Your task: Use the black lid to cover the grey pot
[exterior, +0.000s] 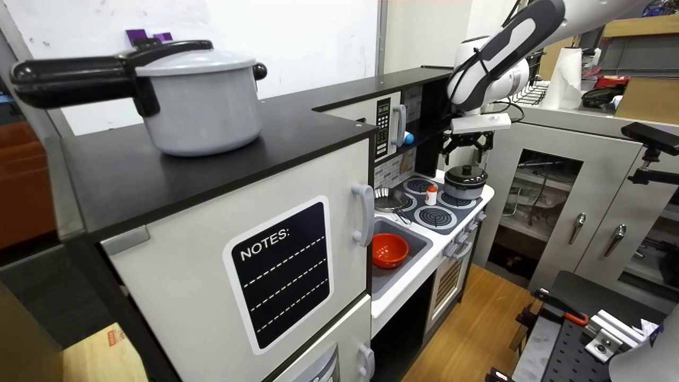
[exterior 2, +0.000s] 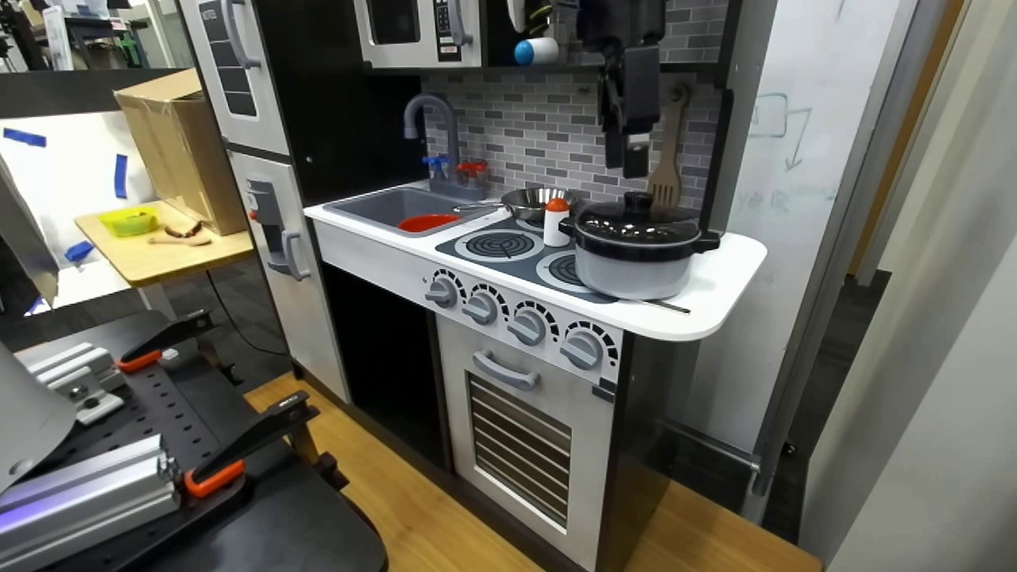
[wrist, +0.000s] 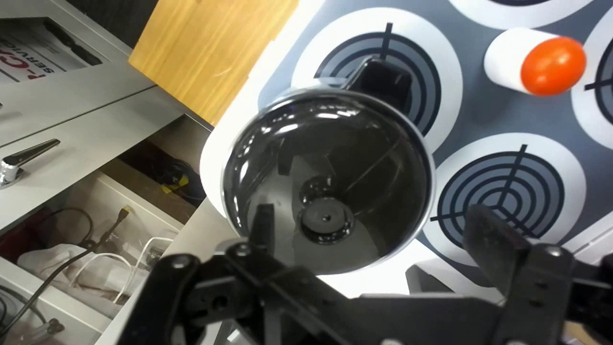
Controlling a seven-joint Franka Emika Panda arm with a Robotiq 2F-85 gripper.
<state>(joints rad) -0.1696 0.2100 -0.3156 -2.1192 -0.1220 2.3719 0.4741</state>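
Fingers (wrist: 498, 254) spread wide, hanging over the black lid (exterior 2: 624, 228), a gap of air above the knob (wrist: 326, 218)! The lid sits on the grey pot (exterior 2: 636, 276), near the rounded corner of the table (exterior 2: 739, 254), some white surface showing between it and the end. The orange-topped shaker (exterior 2: 555, 228) stands near but apart. And that lid: glossy, domed, round, catching bright reflections!

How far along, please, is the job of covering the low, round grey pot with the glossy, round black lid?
Done: the glossy, round black lid covers the low, round grey pot in both exterior views. In hand: nothing; the black, two-fingered gripper hangs open above the lid, not touching it. Left: probably only backing the gripper off from overhead.
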